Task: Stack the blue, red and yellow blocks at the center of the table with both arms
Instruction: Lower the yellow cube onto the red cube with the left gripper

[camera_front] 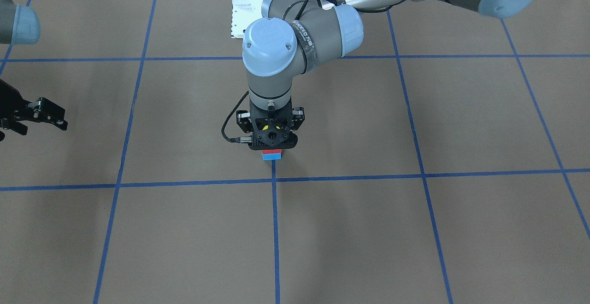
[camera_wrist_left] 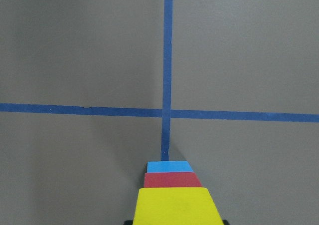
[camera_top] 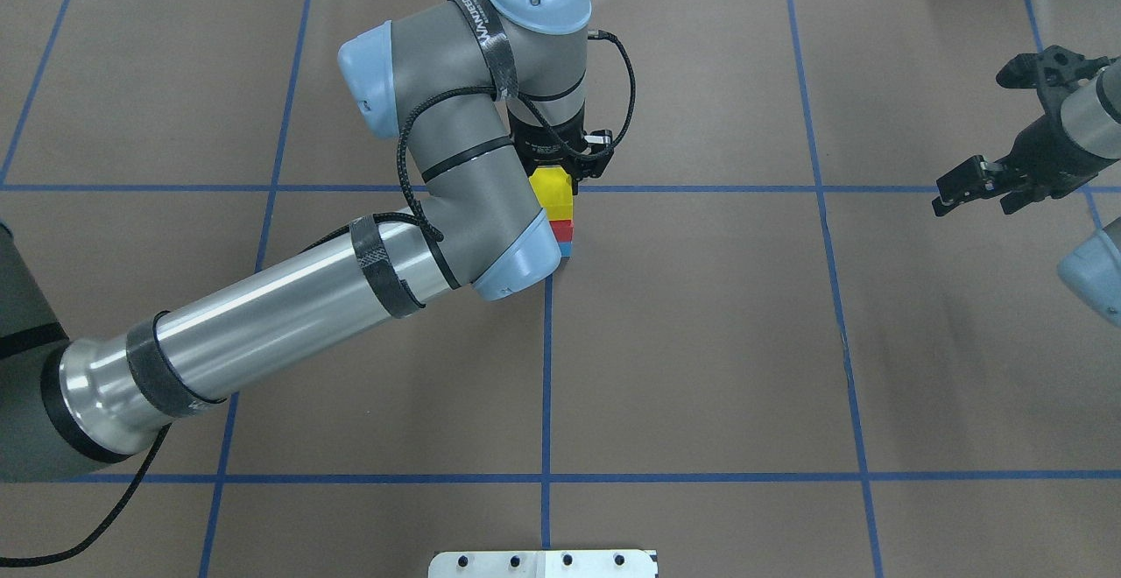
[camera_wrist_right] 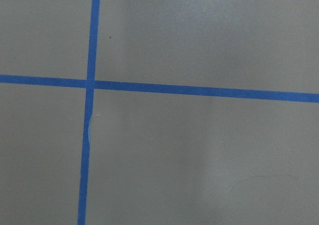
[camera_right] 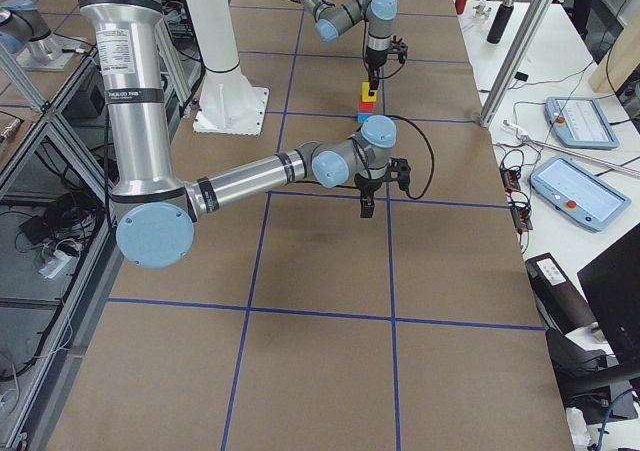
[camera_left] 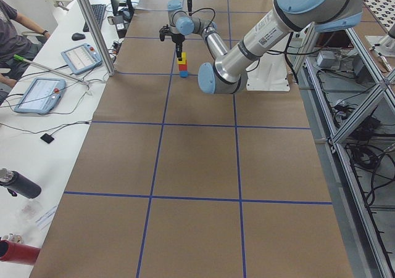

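at table centre: we find the blue block [camera_top: 566, 250] lowest, set on a tape line [camera_front: 275, 230] just short of a crossing.
on the blue block: red block [camera_top: 561, 229], touching it.
on the red block: yellow block [camera_top: 552, 197], topmost.
left gripper [camera_front: 272, 143]: pointing straight down over the three blocks, jaws closed on the yellow block.
right gripper [camera_top: 970, 142]: jaws spread wide, holding nothing, over the table [camera_top: 701, 341] at the robot's right, well apart from the blocks.
left wrist view: we look down on yellow nearest, then red, then blue.
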`<action>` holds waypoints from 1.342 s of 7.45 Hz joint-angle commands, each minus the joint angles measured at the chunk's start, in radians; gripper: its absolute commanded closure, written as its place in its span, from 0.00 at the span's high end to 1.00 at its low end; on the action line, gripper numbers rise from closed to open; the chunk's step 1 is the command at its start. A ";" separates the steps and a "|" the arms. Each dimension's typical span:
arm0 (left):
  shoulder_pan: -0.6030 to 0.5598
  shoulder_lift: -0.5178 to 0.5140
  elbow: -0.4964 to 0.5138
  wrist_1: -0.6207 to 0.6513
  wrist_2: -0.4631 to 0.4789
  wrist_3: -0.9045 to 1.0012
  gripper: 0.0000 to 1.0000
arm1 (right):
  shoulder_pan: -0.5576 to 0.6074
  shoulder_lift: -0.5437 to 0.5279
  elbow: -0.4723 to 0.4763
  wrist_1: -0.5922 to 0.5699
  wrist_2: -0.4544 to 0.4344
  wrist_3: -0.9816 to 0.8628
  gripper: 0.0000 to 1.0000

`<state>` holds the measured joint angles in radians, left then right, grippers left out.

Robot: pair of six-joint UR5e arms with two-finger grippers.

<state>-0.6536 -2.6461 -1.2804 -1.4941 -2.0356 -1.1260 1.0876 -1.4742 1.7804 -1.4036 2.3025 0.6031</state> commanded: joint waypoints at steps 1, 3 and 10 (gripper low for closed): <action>0.002 0.000 0.000 0.000 0.000 -0.003 0.00 | 0.000 0.002 0.001 0.000 0.000 0.001 0.99; 0.003 0.000 0.000 0.000 0.000 -0.008 0.00 | 0.000 0.000 -0.002 0.000 0.000 0.001 0.99; 0.009 0.000 0.000 0.000 0.000 -0.006 1.00 | 0.000 0.002 -0.006 0.000 0.000 0.000 0.99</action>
<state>-0.6453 -2.6459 -1.2809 -1.4941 -2.0356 -1.1360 1.0876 -1.4727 1.7749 -1.4036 2.3025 0.6029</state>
